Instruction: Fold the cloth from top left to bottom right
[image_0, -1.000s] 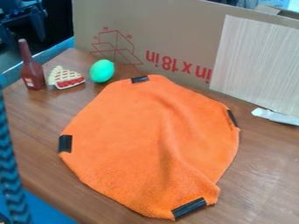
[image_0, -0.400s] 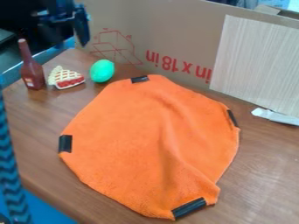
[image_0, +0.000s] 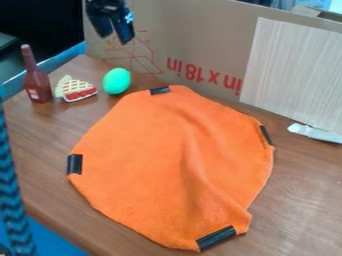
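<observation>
My gripper (image_0: 115, 39) hangs at the top edge of the view, left of centre, above and behind the green egg. Its two fingers stand apart with nothing between them, well clear of the cloth. The orange cloth (image_0: 153, 150) lies spread on the wooden table, with a soft ridge running down its right half. Black tape marks its top, left, right and bottom-right edges.
Beyond the cloth's top left stand a brown bottle (image_0: 37, 80), a toy pie slice (image_0: 77, 90) and a green egg (image_0: 117, 81). A cardboard wall (image_0: 200, 37) with a pale panel (image_0: 294, 75) rises behind. A white strip (image_0: 315, 133) lies at the right.
The gripper has come in from the upper left and moved right along the top edge, to a spot above the egg. The cloth and the other objects have stayed put.
</observation>
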